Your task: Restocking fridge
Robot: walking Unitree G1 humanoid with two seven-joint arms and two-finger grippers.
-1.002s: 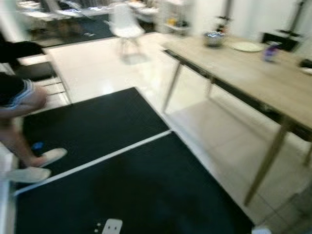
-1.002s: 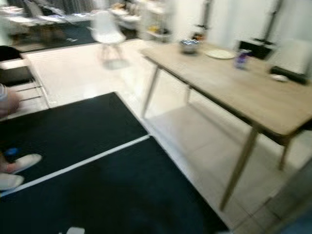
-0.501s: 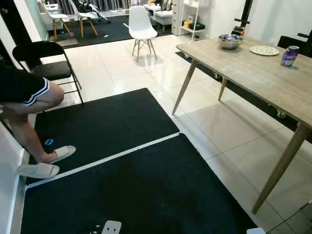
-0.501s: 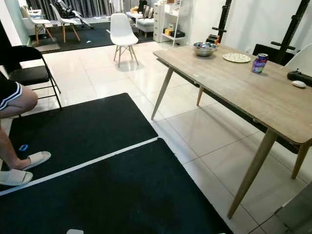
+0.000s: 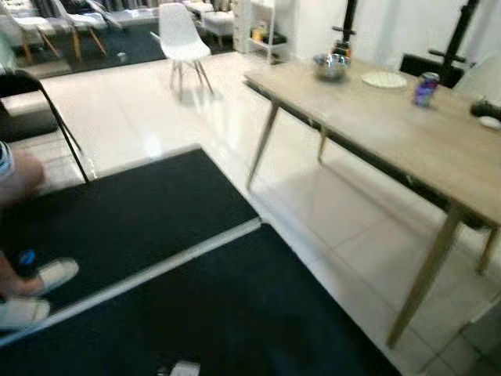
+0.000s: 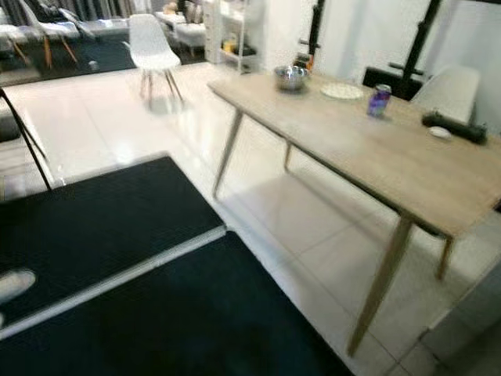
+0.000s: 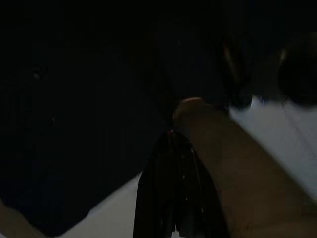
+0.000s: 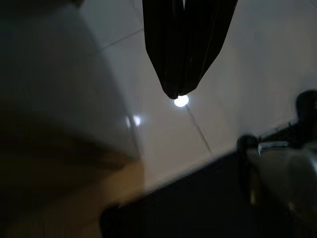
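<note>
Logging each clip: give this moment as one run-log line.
phase: walking, view blurred | ahead: wooden table with can, bowl | floor: black mat | left pincer shut | right pincer shut

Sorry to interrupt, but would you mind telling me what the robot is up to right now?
Nothing is being handled at the moment. The robot is on the move across black floor mats, with a long wooden table ahead on its right. On the table stand a metal bowl, a plate and a purple can. A seated person's slippered foot rests on the mat to the left. Both arms hang idle: the left end effector and right end effector are shut and empty.
</note>
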